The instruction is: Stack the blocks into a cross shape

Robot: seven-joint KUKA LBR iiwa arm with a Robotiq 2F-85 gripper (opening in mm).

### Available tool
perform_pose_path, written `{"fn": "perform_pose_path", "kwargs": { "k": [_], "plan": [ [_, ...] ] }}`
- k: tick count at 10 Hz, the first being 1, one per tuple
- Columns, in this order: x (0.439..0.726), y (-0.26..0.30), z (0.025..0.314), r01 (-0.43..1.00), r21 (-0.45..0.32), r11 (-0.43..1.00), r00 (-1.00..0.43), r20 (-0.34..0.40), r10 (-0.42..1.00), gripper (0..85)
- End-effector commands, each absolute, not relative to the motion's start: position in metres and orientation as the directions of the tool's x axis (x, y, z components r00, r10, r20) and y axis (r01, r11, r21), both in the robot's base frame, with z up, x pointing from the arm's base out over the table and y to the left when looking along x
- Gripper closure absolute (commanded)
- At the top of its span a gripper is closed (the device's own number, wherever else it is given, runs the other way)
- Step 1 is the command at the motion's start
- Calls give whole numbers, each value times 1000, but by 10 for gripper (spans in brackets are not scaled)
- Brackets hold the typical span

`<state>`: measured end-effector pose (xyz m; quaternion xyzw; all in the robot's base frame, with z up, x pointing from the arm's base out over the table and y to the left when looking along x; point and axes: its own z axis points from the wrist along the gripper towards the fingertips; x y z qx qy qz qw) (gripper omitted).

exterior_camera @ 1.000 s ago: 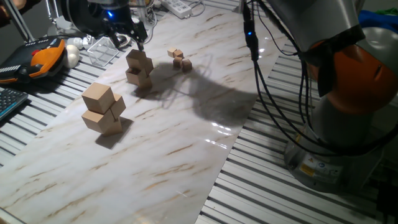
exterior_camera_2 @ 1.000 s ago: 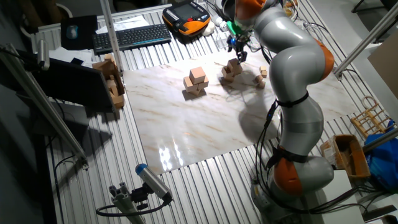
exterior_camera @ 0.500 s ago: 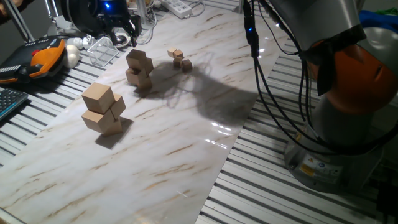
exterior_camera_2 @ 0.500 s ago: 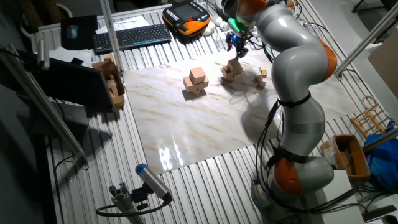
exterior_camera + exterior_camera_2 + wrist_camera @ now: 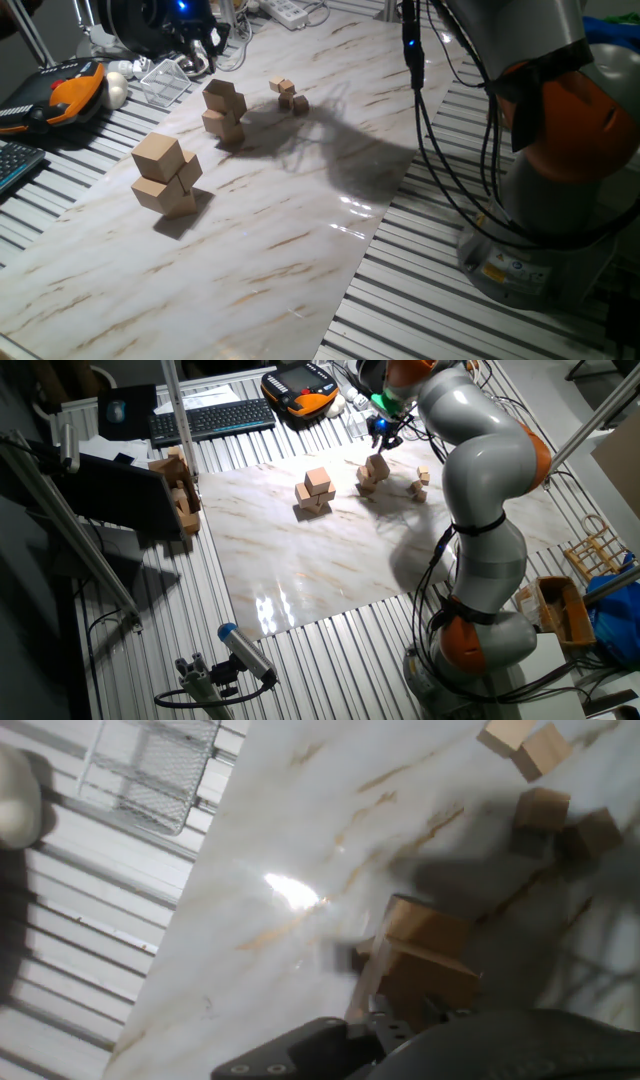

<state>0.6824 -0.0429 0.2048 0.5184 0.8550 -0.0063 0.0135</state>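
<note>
The blocks [image 5: 222, 108] stand as a small stack at the back of the marble board, the top cube turned across the lower ones. The other fixed view shows the blocks [image 5: 372, 471], and the hand view has the blocks [image 5: 420, 958] at lower centre. My gripper [image 5: 198, 57] hovers above and behind-left of the stack, apart from it, open with nothing between its fingers. The other fixed view shows the gripper [image 5: 384, 431] just above the stack. In the hand view my fingers are only a dark blur along the bottom edge.
A stack of bigger tan cubes [image 5: 165, 175] stands nearer the front left. Tiny tan cubes [image 5: 288, 94] lie right of the blocks. A clear tray [image 5: 165, 80], a white ball [image 5: 117, 92] and an orange pendant [image 5: 70, 90] lie off the board's left edge. The arm's base [image 5: 560, 150] fills the right.
My gripper has partly closed in the air. The stack has stayed in place.
</note>
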Motion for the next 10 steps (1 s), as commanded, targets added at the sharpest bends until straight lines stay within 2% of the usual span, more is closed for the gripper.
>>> {"fn": "perform_pose_path", "kwargs": {
  "k": [1,2,3,4,10],
  "plan": [
    [683,-42,205,267,-8,964,-963,-41,267,850],
    [682,-41,207,157,-15,988,-987,-40,156,850],
    [681,-40,209,97,20,995,-995,-26,98,850],
    [680,-39,210,39,18,999,-999,-20,40,850],
    [684,-19,217,-212,13,977,-977,-19,-212,850]
  ]
}}
